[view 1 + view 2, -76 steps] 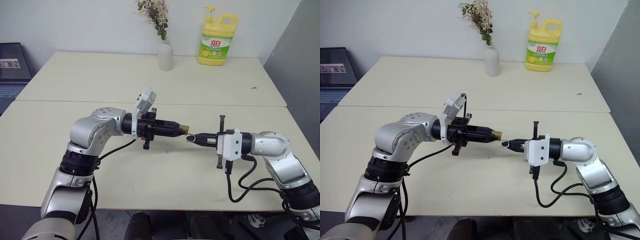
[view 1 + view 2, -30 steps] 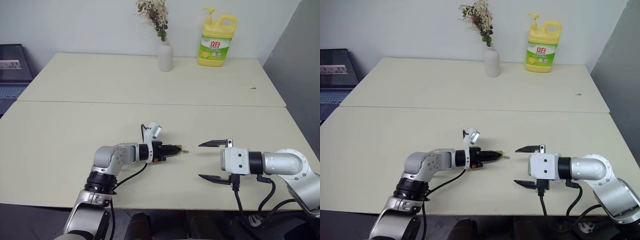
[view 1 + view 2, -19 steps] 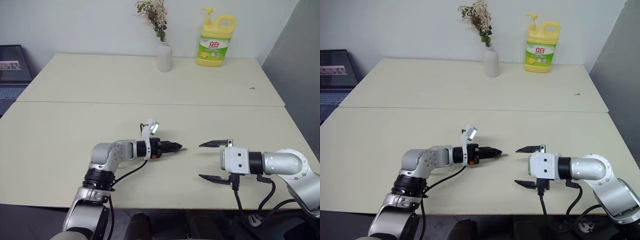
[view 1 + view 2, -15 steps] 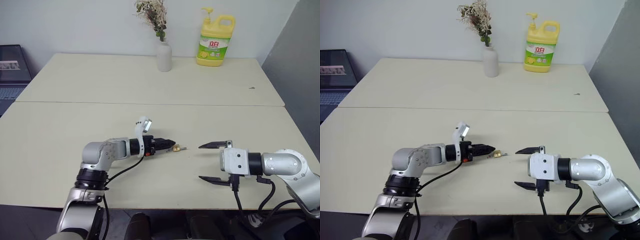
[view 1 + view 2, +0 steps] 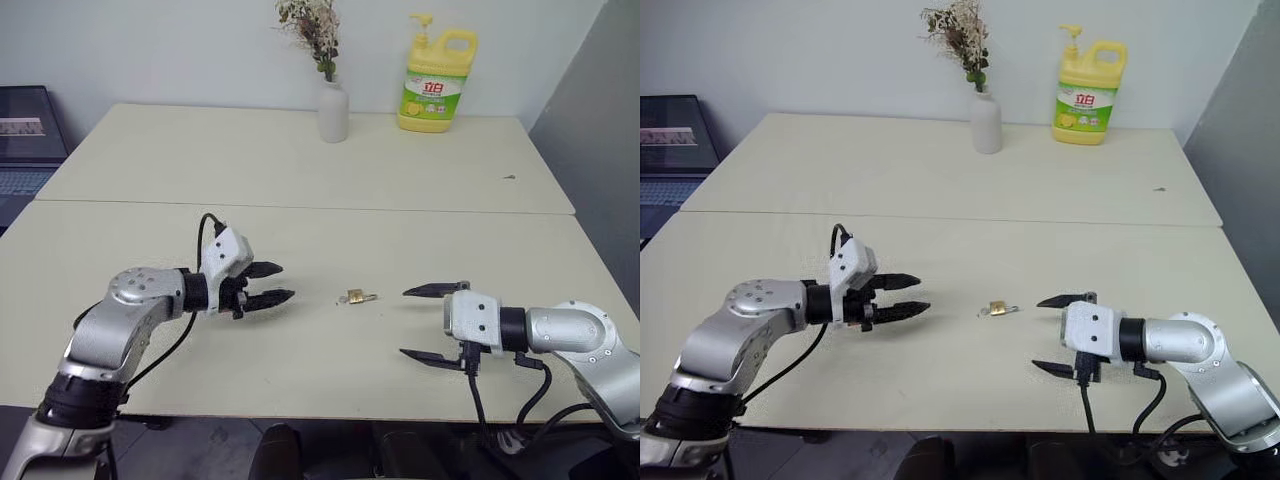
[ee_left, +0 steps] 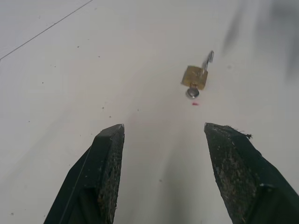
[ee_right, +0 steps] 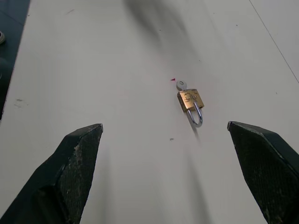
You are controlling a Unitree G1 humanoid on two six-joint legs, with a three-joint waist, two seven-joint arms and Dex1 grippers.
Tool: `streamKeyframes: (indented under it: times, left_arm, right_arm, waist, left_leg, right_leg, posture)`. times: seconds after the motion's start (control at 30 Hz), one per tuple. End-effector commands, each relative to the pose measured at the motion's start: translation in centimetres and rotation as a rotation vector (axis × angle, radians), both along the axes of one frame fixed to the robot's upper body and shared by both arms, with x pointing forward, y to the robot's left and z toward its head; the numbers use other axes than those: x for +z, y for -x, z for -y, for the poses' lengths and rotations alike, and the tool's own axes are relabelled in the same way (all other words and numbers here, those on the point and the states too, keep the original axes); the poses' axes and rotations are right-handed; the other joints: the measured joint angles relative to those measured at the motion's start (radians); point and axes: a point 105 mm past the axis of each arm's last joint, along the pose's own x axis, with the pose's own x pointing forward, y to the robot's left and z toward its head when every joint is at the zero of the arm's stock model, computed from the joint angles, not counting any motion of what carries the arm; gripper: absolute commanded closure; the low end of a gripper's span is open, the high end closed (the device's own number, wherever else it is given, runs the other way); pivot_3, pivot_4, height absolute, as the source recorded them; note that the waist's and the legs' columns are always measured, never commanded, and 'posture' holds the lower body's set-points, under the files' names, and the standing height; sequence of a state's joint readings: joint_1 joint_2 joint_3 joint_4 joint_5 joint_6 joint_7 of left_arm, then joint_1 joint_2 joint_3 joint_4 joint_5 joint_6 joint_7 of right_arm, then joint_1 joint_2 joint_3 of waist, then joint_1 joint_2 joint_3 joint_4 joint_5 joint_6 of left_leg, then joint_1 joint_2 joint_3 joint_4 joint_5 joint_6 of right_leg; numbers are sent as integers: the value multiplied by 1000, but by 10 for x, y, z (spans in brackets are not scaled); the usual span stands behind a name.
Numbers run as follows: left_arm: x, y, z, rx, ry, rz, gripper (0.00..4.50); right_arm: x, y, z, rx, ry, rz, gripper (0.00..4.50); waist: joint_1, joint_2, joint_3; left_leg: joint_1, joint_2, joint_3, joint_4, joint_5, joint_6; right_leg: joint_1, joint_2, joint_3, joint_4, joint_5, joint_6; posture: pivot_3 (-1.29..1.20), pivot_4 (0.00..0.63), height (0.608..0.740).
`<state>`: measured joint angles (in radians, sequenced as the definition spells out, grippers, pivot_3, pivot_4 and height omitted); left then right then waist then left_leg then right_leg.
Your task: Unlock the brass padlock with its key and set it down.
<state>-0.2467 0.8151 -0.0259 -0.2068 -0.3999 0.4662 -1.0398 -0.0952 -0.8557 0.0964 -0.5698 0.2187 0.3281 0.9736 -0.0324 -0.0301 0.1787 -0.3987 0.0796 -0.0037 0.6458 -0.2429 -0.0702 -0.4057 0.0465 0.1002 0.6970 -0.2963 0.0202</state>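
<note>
The brass padlock (image 5: pixel 354 296) lies flat on the cream table (image 5: pixel 300 340) between my two grippers, touching neither. Its key (image 6: pixel 192 93) sticks out of the lock body, and the silvery shackle (image 7: pixel 196 116) points the other way. My left gripper (image 5: pixel 284 281) hovers to the left of the padlock, open and holding nothing. My right gripper (image 5: pixel 404 322) stays to the right of the padlock, open wide and holding nothing. Both wrist views show the padlock (image 7: pixel 190 100) beyond their own fingertips, right of centre.
A white vase with dried flowers (image 5: pixel 333 110) and a yellow detergent bottle (image 5: pixel 435 80) stand at the table's far side. A laptop (image 5: pixel 25 130) sits beyond the left edge. A seam (image 5: pixel 400 210) crosses the table behind my arms.
My left gripper opened, released the padlock onto the table, and drew back to the left and upward while rolling. The right gripper opened and drew back to the right.
</note>
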Motion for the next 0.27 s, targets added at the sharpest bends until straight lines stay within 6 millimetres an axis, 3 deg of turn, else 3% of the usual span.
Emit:
streamKeyframes:
  times: [0.03,0.27]
  left_arm:
    - [13,10,2,-57,-35,109,1630]
    - [13,23,4,-57,43,82,1630]
  right_arm:
    - [5,-4,9,-37,-12,18,0]
    - [0,-9,15,-37,-6,2,0]
  waist:
    - [0,0,0]
    - [0,0,0]
  left_leg:
    - [0,0,0,0,0,0]
    - [0,0,0,0,0,0]
  right_leg:
    - [0,0,0,0,0,0]
    - [0,0,0,0,0,0]
  posture:
    - [0,150,740]
    - [0,150,740]
